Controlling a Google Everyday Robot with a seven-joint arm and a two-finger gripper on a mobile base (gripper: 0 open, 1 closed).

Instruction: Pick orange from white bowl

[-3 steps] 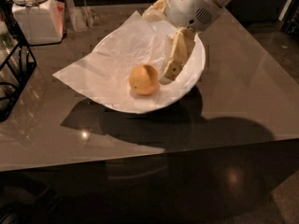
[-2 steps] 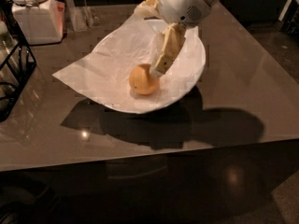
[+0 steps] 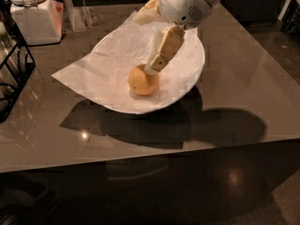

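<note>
Found the gripper (image 3: 157, 62) reaching down from 12 o'clock into the white bowl (image 3: 200, 64), with its tip at the 1 o'clock shoulder of the orange (image 3: 143, 80), touching the skin or all but touching it. Placed that tip a second earlier off the fruit's 3 o'clock side and clear of it. Tracked it since toward 9 o'clock, in two small shifts, until it sat over the fruit's upper edge. Saw that the gripper stood wide open, and that it had not clasped anything yet.

Found the orange where it had been throughout: resting on the crinkled paper sheet (image 3: 84, 74), toward 6 o'clock of the bowl's middle, neither lifted nor rolled. Saw no shift in the bowl or the paper on the table (image 3: 243, 83) either.

Read the sideways move as final lining-up over the fruit, with the approach nearly done and the closing and lifting not yet done. Judged the main risk to be an off-centre push, sending the round fruit rolling across the paper toward 7 o'clock. Noted the white lidded jar (image 3: 33, 18) well apart at 10 o'clock.
</note>
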